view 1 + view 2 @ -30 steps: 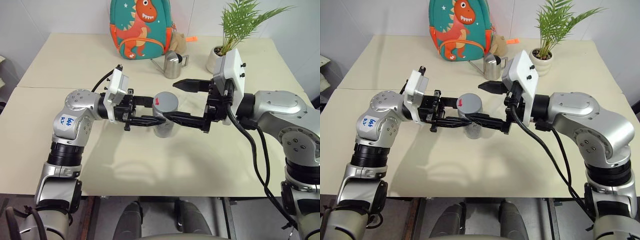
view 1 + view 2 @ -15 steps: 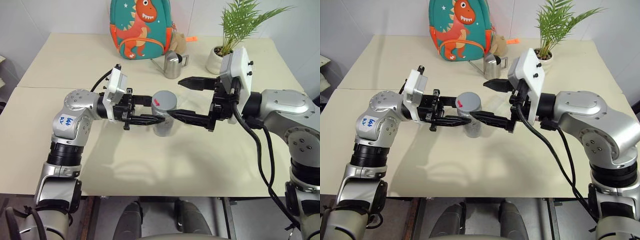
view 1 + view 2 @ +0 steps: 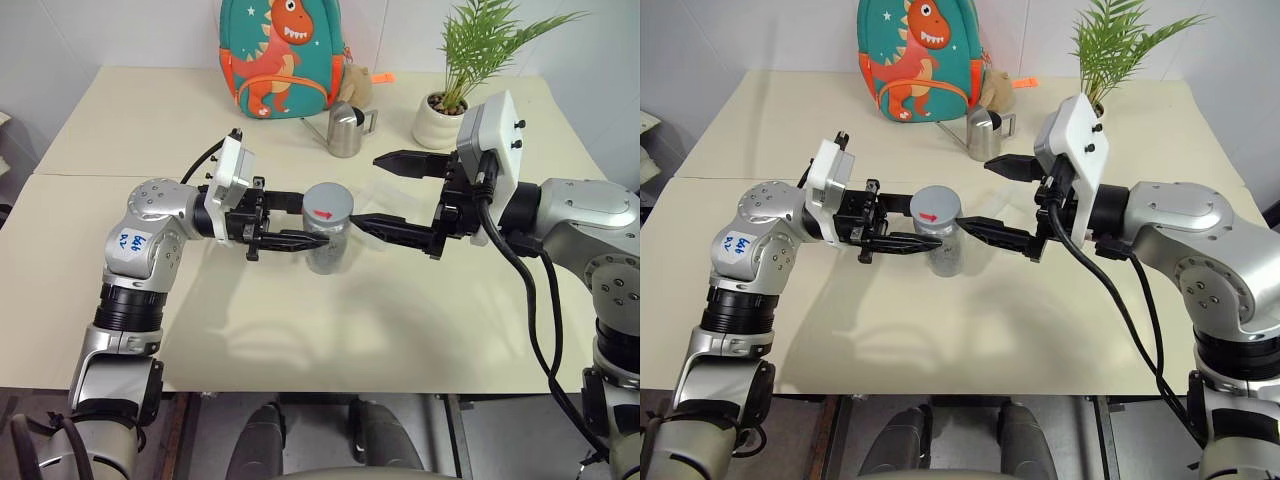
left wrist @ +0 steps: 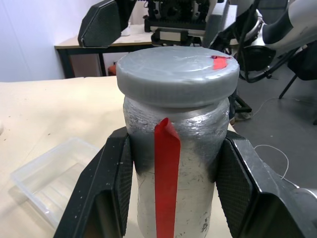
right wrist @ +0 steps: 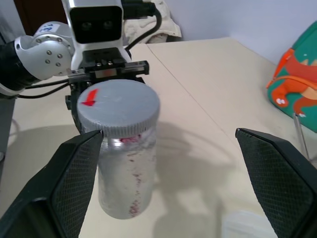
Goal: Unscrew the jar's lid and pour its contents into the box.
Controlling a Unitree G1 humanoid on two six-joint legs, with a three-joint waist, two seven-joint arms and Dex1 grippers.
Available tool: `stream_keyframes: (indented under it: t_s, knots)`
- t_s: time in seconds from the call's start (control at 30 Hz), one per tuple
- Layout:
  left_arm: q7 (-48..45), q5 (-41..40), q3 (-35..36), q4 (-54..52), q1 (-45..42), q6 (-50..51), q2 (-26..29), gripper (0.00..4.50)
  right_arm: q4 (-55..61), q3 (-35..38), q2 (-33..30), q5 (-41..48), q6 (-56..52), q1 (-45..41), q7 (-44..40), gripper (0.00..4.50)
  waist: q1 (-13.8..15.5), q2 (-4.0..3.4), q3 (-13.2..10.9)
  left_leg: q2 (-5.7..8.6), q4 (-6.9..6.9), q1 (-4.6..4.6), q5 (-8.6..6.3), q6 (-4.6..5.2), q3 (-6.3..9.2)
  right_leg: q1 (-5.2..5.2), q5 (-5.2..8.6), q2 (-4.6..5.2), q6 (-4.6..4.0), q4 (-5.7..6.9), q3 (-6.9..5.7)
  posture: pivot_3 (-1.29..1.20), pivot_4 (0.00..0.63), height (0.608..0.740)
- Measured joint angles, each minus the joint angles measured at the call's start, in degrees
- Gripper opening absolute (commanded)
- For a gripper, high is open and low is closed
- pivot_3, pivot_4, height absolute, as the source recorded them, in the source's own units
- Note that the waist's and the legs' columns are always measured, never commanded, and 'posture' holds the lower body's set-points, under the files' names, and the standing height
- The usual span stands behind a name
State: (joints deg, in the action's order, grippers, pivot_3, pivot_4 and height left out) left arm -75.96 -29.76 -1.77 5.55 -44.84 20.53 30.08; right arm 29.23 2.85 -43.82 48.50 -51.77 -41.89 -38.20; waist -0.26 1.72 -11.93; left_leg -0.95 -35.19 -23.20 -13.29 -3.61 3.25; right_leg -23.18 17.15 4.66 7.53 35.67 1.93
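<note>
1. Left gripper (image 3: 300, 238) clamps the jar (image 3: 328, 250) by its body at table centre, steadying it for unscrewing.
2. Right gripper (image 3: 388, 192), jaws spread wide, sits at the jar's three o'clock, apparently repositioning to re-grip the lid (image 3: 329, 203).
3. At twelve o'clock stand a steel jug (image 3: 347, 129) and dinosaur backpack (image 3: 284, 55).

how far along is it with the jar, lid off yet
Not yet. Done: the left gripper is shut on the jar below its cap, holding it above the table. In hand: the right gripper stands open beside the lid, which sits on the jar, one finger close by its rim. Left: grip and unscrew the lid, then pour the contents into the box.
</note>
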Motion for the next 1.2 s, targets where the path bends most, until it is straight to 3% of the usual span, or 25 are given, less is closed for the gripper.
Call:
stream_keyframes:
  t_s: [0.63,1.2]
  knots:
    - [-1.03,0.01,-0.45,-0.05,0.0,-0.48,-0.21,1.97,1.94,0.12,-2.14,0.91,-1.07,1.98,-1.13,4.49,0.05,0.0,0.0,0.0,-0.01,0.0,0.0,0.0,0.0,0.0,0.0,0.0,0.0,0.0,0.0,0.0,0.15,0.74]
    - [-2.55,1.12,-1.6,1.32,-0.78,-3.47,-0.8,1.97,3.05,1.43,1.37,13.17,-9.1,-3.94,6.78,4.49,-0.02,0.0,0.0,0.0,-0.02,-0.01,0.0,0.0,0.0,-0.01,0.0,0.0,0.0,0.02,0.01,0.0,0.15,0.74]
